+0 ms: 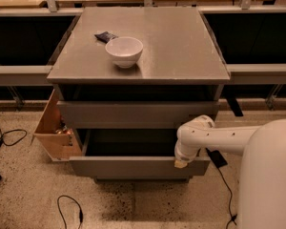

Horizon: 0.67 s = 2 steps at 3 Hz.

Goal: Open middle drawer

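Note:
The grey cabinet [181,46] has three plain drawer fronts. The middle drawer [128,168] is pulled out towards me, and its dark inside [128,142] shows behind the front. The top drawer front [133,114] sits slightly out under the cabinet top. The bottom drawer [138,180] is only a thin strip below the middle one. My gripper [181,163] is at the right end of the middle drawer's top edge, pointing down onto it, with my white arm [229,140] reaching in from the right.
A white bowl [124,51] and a small dark packet [106,36] lie on the cabinet top. An open cardboard box [52,130] stands against the cabinet's left side. Cables [69,209] run over the speckled floor. Dark shelves flank the cabinet.

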Each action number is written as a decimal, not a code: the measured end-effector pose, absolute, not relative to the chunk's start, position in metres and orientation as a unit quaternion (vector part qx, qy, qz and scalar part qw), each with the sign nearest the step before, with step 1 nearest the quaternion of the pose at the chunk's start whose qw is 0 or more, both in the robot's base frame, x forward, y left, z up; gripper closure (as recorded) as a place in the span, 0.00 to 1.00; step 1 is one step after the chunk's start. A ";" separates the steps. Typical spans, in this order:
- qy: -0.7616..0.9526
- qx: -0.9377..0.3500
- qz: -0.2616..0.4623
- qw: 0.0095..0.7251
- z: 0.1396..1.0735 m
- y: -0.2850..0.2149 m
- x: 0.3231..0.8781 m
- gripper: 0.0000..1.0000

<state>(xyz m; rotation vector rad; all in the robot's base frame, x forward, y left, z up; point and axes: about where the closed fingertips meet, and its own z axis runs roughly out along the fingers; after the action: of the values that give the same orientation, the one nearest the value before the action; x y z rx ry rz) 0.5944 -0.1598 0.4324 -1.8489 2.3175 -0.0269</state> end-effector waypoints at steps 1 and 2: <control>0.782 -0.618 -0.006 0.082 0.431 -0.162 0.590 1.00; 0.787 -0.613 0.004 0.070 0.428 -0.165 0.576 1.00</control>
<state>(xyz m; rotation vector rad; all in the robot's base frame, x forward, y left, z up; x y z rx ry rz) 0.5756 -0.1654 0.4282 -1.8436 2.3693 0.0106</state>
